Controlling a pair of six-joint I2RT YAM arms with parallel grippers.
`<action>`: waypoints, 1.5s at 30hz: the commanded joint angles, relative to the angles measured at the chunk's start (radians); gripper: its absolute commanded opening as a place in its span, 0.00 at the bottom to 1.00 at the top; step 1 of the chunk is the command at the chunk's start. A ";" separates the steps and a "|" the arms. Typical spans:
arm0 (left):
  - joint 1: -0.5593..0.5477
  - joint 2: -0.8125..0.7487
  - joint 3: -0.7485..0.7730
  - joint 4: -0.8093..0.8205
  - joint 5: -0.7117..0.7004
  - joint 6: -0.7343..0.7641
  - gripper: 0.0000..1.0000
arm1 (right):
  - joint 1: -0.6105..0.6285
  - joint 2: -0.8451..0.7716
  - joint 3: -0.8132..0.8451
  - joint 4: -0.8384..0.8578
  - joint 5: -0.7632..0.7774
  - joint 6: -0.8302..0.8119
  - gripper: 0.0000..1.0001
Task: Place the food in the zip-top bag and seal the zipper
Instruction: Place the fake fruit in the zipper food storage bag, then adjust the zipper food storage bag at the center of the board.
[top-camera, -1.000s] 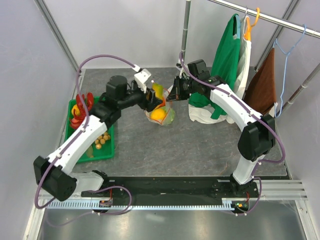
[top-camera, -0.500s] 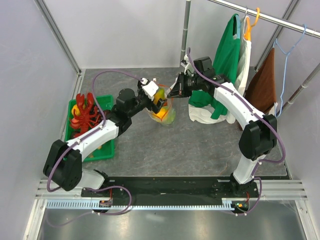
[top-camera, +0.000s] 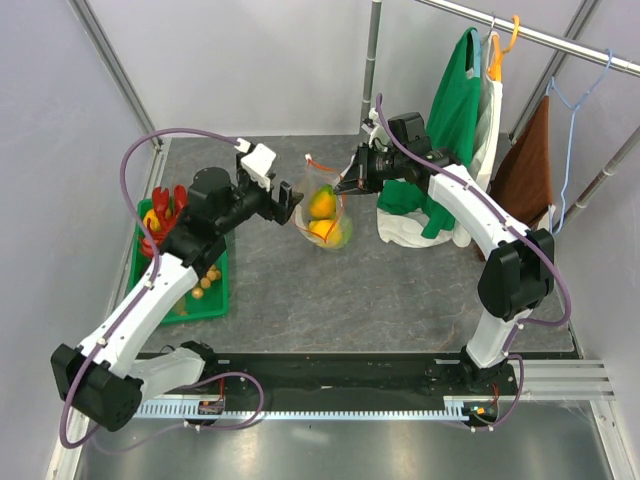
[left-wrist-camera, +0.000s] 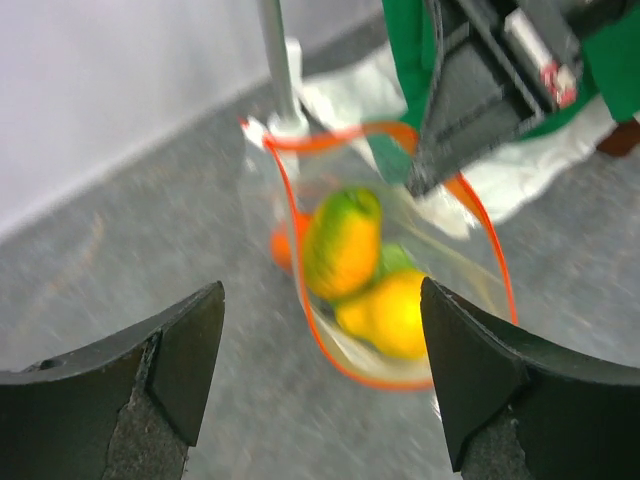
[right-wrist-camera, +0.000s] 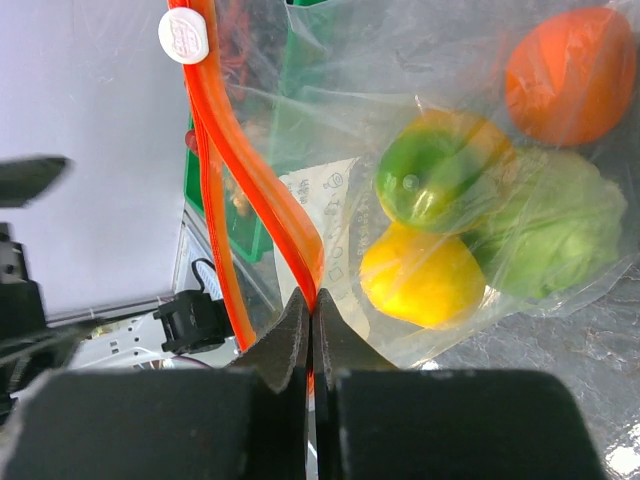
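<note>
The clear zip-top bag (top-camera: 338, 205) hangs open mid-table. My right gripper (top-camera: 346, 186) is shut on its red-orange zipper (right-wrist-camera: 255, 190) at the mouth edge and holds it up. Inside lie a green-yellow mango (right-wrist-camera: 440, 170), a yellow fruit (right-wrist-camera: 420, 275), an orange ball (right-wrist-camera: 570, 75) and the pale cabbage (right-wrist-camera: 555, 235). My left gripper (top-camera: 285, 200) is open and empty, just left of the bag; in the left wrist view its fingers (left-wrist-camera: 150, 380) frame the bag's mouth (left-wrist-camera: 300, 290). The red lobster (top-camera: 165, 215) and tan balls (top-camera: 205, 280) lie on the green tray (top-camera: 215, 300).
A metal pole (top-camera: 372, 60) stands just behind the bag. A green garment (top-camera: 450, 110) hangs from the rack at the back right, with white cloth (top-camera: 410, 228) on the table below it. Grey walls close in on the left and at the back.
My left gripper carried a green-yellow mango to the bag's mouth, let it go inside, and pulled back to the left, open. The right gripper kept holding the zipper edge.
</note>
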 joint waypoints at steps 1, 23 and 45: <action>0.002 0.006 0.006 -0.252 0.026 -0.203 0.85 | -0.005 0.000 0.035 0.043 -0.027 0.013 0.00; 0.035 0.190 0.349 -0.605 0.456 -0.391 0.02 | 0.007 -0.248 0.035 -0.115 0.155 -0.048 0.00; 0.646 0.012 0.233 -1.224 0.422 0.539 0.97 | 0.086 -0.054 0.026 -0.062 0.251 -0.099 0.00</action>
